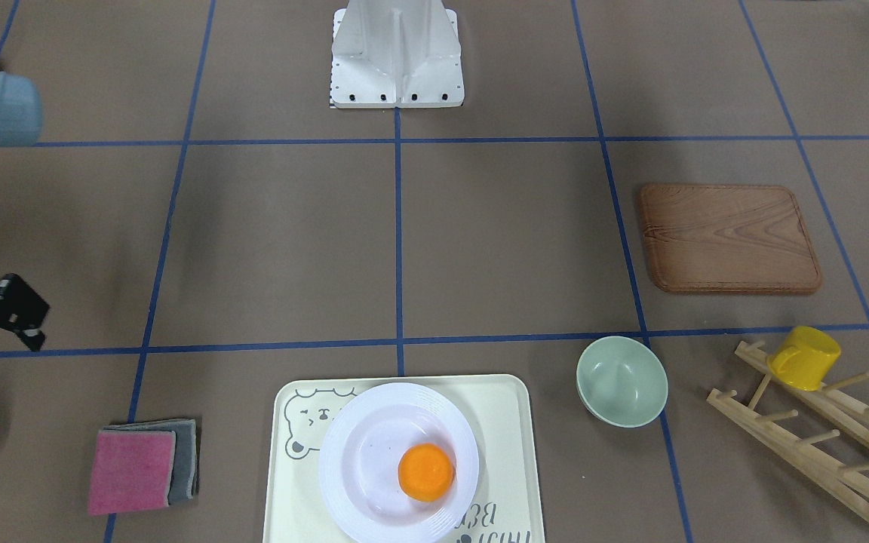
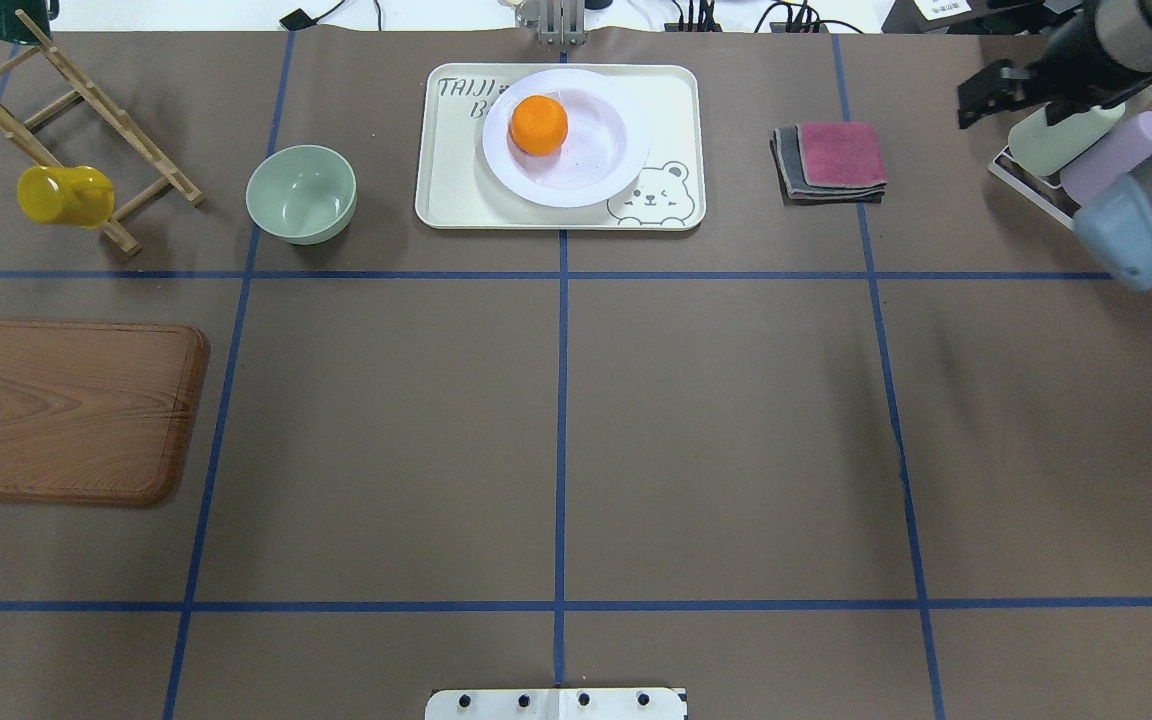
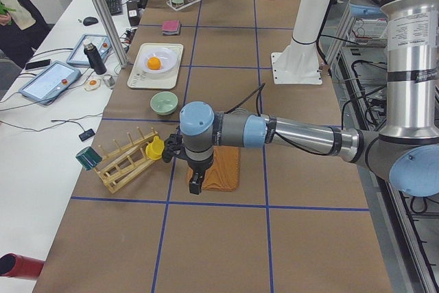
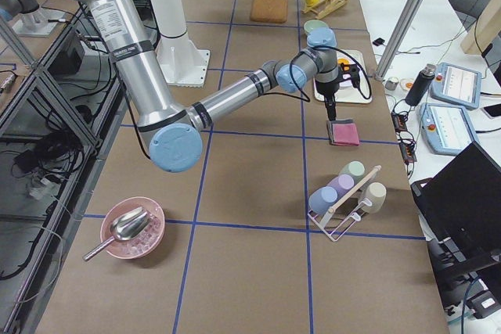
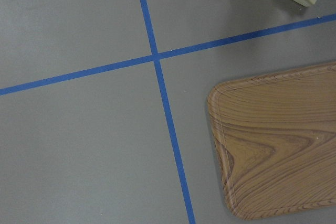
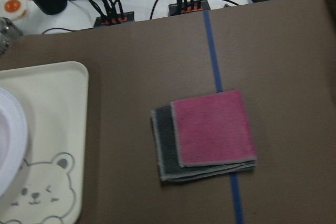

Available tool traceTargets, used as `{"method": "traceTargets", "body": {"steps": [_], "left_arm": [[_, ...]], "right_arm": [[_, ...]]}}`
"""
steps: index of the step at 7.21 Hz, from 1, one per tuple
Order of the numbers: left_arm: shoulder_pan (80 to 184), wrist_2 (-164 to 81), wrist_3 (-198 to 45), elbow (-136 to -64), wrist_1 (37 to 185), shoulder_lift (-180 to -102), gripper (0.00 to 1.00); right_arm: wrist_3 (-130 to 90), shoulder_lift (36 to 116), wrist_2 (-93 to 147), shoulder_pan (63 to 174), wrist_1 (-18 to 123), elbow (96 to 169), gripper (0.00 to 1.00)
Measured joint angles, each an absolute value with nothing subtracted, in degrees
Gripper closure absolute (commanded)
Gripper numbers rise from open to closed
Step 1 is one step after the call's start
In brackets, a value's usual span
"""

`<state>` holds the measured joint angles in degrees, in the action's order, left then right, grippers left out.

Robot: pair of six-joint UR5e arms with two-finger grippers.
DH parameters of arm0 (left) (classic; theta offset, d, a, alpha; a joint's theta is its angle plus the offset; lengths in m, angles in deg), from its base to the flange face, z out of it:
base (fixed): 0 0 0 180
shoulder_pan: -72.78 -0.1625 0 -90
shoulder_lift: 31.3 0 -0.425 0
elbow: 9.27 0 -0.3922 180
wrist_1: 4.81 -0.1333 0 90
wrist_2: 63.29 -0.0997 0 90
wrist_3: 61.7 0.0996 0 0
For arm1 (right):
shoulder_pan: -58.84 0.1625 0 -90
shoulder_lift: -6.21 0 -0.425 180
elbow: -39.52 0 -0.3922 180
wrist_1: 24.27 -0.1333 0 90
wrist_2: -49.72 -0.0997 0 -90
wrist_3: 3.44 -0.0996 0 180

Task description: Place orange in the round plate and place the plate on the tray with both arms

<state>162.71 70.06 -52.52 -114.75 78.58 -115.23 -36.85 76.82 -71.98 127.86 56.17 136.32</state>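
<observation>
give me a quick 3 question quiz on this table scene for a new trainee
1. True or false: the orange lies in the round plate.
2. In the overhead view, on which side of the tray does the pale-green bowl sit? A left, B right, C on top of it.
3. Fill in: the yellow cup hangs on the wooden ____.
Key: 1 true. 2 A. 3 rack.
</observation>
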Motion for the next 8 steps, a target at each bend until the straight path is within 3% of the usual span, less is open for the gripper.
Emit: {"method": "traceTargets", "body": {"steps": [5, 8], "left_arm": [[162.83, 69.62, -52.21, -115.01, 78.95, -111.57, 0.01], [162.81, 69.68, -52.29, -115.13, 79.03, -111.53, 0.01]], "right_arm": [[7.29, 88.88, -79.36, 147.67, 75.33, 138.76, 0.0], [16.95, 97.73, -79.33, 151.34, 83.38, 144.71, 0.0]]}}
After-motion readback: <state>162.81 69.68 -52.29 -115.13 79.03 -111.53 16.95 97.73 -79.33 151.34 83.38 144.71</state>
